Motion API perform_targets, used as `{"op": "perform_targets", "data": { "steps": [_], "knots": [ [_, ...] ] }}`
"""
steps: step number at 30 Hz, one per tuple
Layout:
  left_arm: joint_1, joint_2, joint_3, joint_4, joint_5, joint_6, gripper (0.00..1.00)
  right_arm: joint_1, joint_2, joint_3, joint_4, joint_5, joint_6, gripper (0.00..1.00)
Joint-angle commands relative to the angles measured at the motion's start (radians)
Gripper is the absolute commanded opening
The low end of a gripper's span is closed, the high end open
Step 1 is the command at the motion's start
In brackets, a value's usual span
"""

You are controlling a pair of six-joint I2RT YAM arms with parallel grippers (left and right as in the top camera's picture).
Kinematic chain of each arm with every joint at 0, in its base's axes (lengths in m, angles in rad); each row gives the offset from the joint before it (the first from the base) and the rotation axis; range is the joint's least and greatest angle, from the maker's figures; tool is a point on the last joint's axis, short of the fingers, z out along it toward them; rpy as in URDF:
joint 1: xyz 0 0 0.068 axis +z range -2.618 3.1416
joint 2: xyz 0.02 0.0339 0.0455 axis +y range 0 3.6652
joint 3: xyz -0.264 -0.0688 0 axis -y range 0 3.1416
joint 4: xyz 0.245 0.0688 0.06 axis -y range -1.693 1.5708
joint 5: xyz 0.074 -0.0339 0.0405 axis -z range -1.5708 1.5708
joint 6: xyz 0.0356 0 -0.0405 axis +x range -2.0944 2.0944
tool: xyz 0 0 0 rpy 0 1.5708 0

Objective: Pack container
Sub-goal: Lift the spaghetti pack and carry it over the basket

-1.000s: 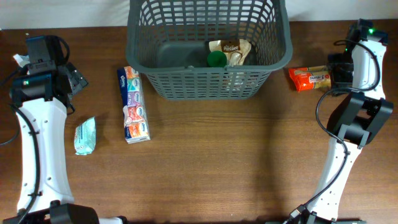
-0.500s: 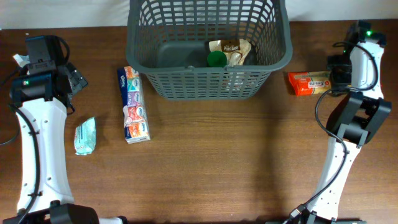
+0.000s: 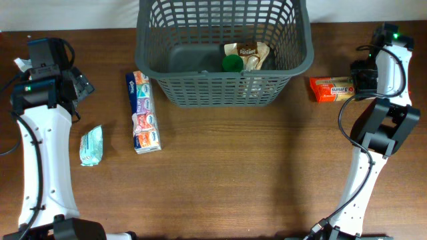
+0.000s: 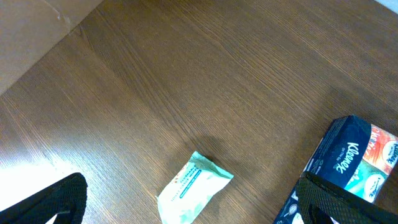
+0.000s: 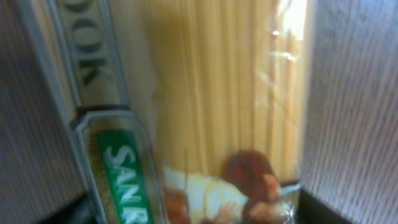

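Observation:
The dark grey basket (image 3: 220, 90) stands at the back centre and holds a brown packet (image 3: 247, 53) and a green item (image 3: 232, 63). My right gripper (image 3: 357, 83) is closing on the right end of an orange-and-yellow pasta packet (image 3: 331, 88), right of the basket; up close the packet (image 5: 205, 106) fills the space between the fingers (image 5: 199, 211). My left gripper (image 3: 79, 85) is open and empty, high above the table at the far left. Its fingers (image 4: 186, 208) frame a pale green wipes pack (image 4: 193, 186) far below.
A long Kleenex tissue multipack (image 3: 143, 111) lies left of the basket and also shows in the left wrist view (image 4: 357, 155). The wipes pack (image 3: 91, 145) lies further left. The wooden table (image 3: 233, 180) stretches in front of the basket.
The orange packet turned from tilted to level and shifted slightly with my right gripper. The left arm has not moved.

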Motion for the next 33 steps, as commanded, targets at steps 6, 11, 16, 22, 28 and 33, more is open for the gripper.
{"op": "perform_targets", "data": {
  "steps": [6, 11, 16, 22, 28, 33],
  "knots": [
    [0.004, -0.013, 0.013, -0.001, 0.001, 0.009, 1.00, -0.005, 0.045, -0.026, -0.077, -0.019, 0.101, 0.16],
    [0.004, -0.013, 0.013, -0.001, 0.001, 0.009, 1.00, -0.009, 0.042, -0.019, -0.142, -0.050, 0.097, 0.04],
    [0.004, -0.013, 0.013, -0.001, 0.001, 0.009, 1.00, -0.039, 0.016, 0.047, -0.190, -0.050, 0.029, 0.04],
    [0.004, -0.013, 0.013, -0.001, 0.001, 0.009, 1.00, -0.133, -0.086, 0.243, -0.248, -0.066, -0.074, 0.04],
    [0.004, -0.013, 0.013, -0.001, 0.001, 0.009, 1.00, -0.201, -0.230, 0.538, -0.279, -0.151, -0.262, 0.04],
    [0.004, -0.013, 0.013, -0.001, 0.001, 0.009, 0.99, -0.181, -0.436, 0.579, -0.227, -0.202, -0.383, 0.04]
  ]
}}
